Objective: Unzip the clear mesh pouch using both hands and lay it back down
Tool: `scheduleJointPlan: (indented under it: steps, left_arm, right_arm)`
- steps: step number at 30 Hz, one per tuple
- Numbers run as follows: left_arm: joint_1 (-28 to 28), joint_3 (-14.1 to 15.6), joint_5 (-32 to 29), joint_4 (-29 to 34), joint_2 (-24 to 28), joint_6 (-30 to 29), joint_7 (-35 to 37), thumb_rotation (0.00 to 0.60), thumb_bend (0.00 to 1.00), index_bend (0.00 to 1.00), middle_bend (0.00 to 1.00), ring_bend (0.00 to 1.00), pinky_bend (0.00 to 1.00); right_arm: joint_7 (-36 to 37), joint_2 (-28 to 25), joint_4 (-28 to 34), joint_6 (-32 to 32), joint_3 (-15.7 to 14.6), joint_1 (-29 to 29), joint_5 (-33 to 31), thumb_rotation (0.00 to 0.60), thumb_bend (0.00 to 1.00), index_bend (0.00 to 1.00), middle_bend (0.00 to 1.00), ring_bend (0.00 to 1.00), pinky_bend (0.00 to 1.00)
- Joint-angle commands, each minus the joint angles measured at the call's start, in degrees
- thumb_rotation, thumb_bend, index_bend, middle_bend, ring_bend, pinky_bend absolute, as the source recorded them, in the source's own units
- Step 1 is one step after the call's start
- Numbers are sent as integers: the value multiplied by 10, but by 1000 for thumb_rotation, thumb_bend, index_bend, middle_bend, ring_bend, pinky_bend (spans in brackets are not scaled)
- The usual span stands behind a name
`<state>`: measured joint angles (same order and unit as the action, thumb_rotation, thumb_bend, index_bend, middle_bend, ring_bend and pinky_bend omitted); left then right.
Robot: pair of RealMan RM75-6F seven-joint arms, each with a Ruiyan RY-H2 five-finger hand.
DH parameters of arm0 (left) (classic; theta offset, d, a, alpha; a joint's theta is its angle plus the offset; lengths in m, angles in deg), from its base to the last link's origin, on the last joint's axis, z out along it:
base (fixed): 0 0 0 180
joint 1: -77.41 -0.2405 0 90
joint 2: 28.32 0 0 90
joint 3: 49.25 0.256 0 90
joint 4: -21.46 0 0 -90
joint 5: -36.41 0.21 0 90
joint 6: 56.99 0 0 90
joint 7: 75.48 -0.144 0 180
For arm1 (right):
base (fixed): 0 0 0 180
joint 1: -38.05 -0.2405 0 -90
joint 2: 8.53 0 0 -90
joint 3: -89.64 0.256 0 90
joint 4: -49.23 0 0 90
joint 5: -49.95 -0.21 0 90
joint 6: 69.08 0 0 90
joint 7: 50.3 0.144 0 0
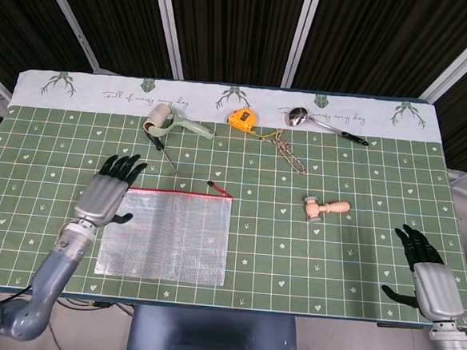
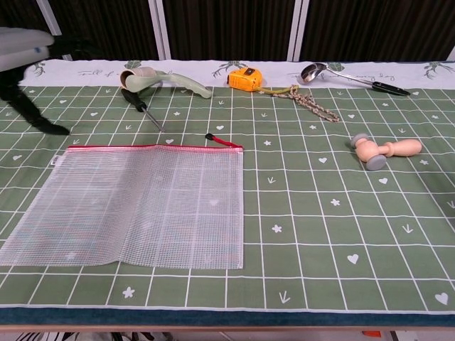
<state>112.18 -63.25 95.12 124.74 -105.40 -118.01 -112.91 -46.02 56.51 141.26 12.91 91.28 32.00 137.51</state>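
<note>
Left hand (image 1: 106, 191) is hovering with fingers spread apart, holding nothing, over the left end of the clear mesh pouch (image 1: 165, 235). Pouch is lying flat just right of and below that hand, red zipper (image 1: 172, 192) running rightward from its fingertips to the pull tab (image 1: 219, 189). Right hand (image 1: 425, 275) is sitting well apart at the table's near right edge, fingers apart, empty. Screwdriver (image 1: 162, 150) is lying just beyond the left hand.

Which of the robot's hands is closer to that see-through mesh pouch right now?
Left. The left hand hovers at the clear mesh pouch, by its upper-left corner; the right hand sits far off, at the table's near right edge.
</note>
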Motion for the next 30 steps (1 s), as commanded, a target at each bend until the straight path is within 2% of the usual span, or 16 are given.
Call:
scheduleJointPlan:
  steps: [1, 9, 17, 30]
  left_arm:
    - [68, -33, -61, -54, -55, 40, -56, 600, 168, 149, 15, 0, 0]
    - [177, -48, -164, -185, -163, 75, -136, 600, 251, 285, 42, 0, 0]
    - [249, -47, -202, -306, -251, 97, -162, 600, 293, 343, 60, 0, 0]
    - [322, -47, -230, -476, -355, 143, -163, 600, 305, 402, 83, 0, 0]
  right_arm:
    - [2, -1, 2, -4, 2, 0, -7, 600, 127, 0, 0, 0, 182]
    - [7, -3, 7, -13, 5, -1, -20, 600, 139, 0, 0, 0, 182]
    - [14, -6, 10, -19, 6, -1, -27, 600, 142, 0, 0, 0, 182]
    - [23, -10, 16, -27, 10, -1, -41, 600, 150, 0, 0, 0, 182]
